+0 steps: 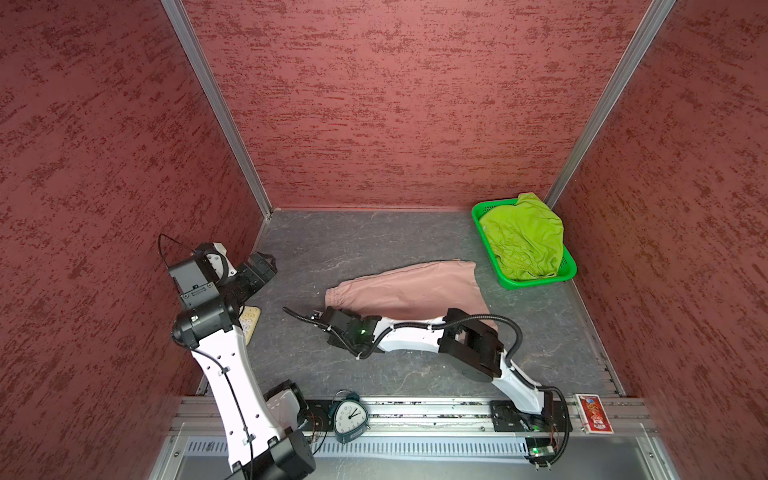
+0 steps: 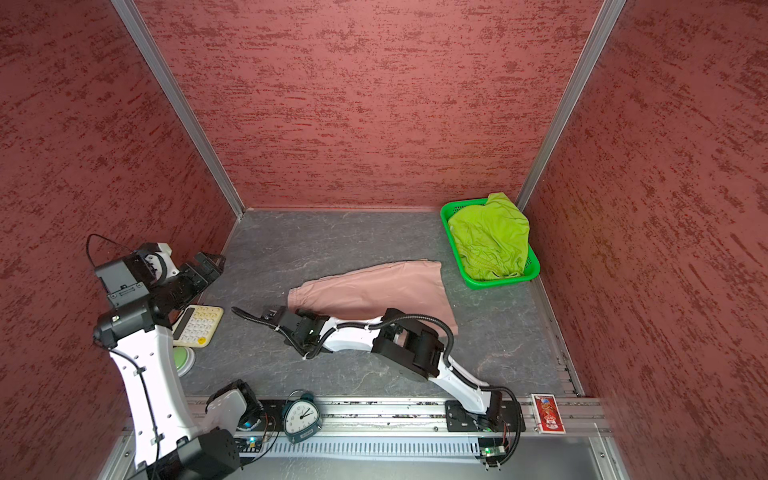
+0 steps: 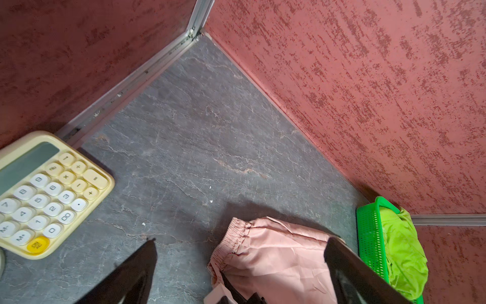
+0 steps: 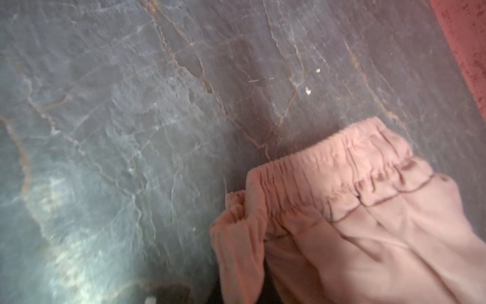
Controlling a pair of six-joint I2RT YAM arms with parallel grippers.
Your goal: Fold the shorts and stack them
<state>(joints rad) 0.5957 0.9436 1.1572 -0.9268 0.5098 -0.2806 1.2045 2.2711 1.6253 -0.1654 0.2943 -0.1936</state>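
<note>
Top-down scene of a two-armed robot at a grey stone-look table (image 1: 353, 245) walled in red. Nearest, on the front rail, stand a small clock (image 1: 351, 417) and a red card box (image 1: 594, 413). Just beyond, the right arm reaches low across the middle; the right gripper (image 1: 329, 313) is clenched at the near corner of the pink shorts' waistband (image 4: 328, 158), where the cloth bunches up, so it appears to be grasping that corner. The pink shorts (image 1: 407, 291) lie mid-table, mostly smooth, seemingly folded once leg over leg, with a further fold probably to come. At the left edge, beside a cream calculator (image 2: 199, 326), the left gripper (image 2: 210, 262) hangs above the table with its jaws wide apart, empty. Farthest, in the back right corner, the green shorts (image 1: 519, 237) sit crumpled in a green basket (image 1: 536, 283), unfolded. Nothing is stacked yet; the task looks under halfway.
</note>
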